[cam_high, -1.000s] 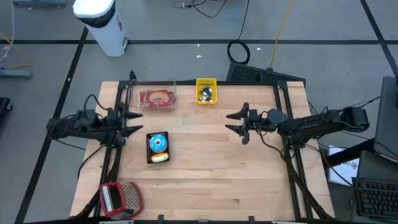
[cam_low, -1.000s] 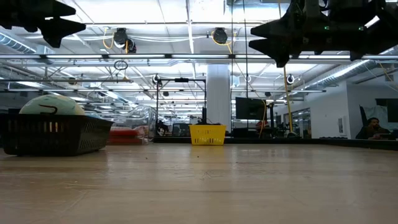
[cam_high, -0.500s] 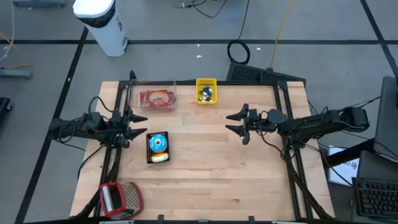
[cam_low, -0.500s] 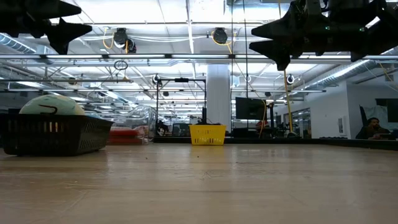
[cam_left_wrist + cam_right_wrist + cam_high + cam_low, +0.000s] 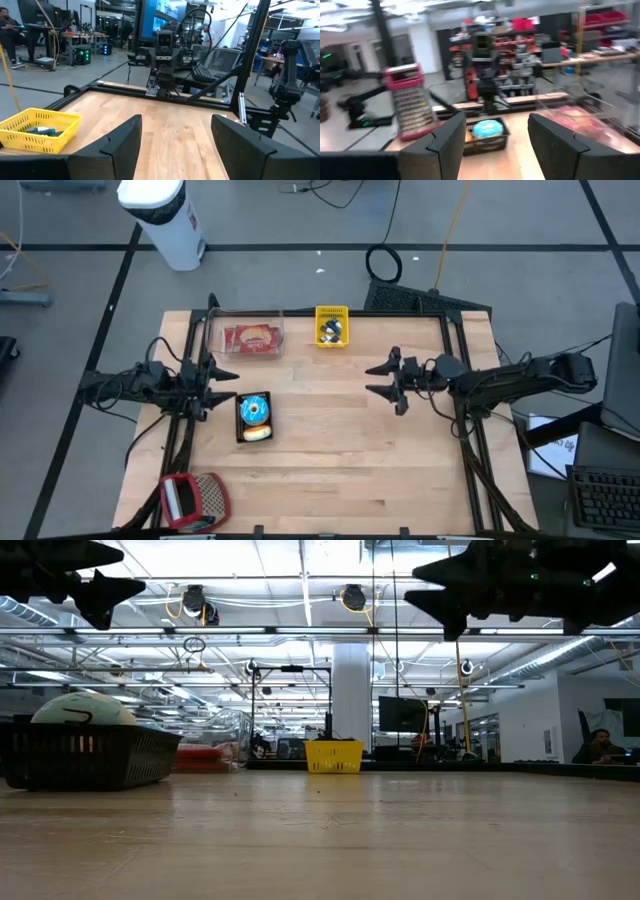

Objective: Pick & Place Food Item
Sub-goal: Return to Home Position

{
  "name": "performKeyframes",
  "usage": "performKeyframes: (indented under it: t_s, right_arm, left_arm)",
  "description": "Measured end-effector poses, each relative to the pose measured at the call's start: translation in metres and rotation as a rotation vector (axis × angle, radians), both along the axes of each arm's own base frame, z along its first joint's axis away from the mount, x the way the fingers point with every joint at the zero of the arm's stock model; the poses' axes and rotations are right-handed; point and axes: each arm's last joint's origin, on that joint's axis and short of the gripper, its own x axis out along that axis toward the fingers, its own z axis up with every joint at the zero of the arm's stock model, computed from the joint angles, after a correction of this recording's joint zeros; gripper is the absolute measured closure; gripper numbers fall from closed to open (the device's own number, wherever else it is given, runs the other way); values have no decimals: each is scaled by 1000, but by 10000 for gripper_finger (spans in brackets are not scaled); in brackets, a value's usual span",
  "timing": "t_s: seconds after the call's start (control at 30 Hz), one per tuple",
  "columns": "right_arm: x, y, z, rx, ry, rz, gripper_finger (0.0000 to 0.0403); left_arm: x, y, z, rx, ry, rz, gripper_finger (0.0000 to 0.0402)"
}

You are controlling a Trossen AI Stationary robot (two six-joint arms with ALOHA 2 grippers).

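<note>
The wooden table fills mid-frame. The left gripper hovers at left centre, fingers spread; the right gripper sits right of centre, likewise spread (both empty). The black bin, lower left of centre, holds the light blue donut.

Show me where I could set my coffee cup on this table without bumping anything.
The widest bare patch lies between the black bin and the right gripper, running to the near edge right of the red item. The far right corner beyond the yellow basket is free. The left side is crowded: the left gripper, bin and clear container sit close.
</note>
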Motion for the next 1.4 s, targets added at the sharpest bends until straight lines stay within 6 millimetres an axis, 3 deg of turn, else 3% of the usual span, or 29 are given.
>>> performKeyframes:
  t_s: [0.73,1.0,1.17,1.4]
  right_arm:
    - [-26,4,18,-48,-17,41,200]
    - [-33,9,17,-58,29,193,199]
    - [-41,9,19,-61,45,172,201]
    - [-52,6,19,-70,80,43,195]
  left_arm:
    - [0,0,1,-9,-5,-1,160]
    - [0,0,-1,27,14,-10,160]
    - [0,-1,-2,34,16,-21,160]
    - [12,-2,-30,33,6,-24,160]
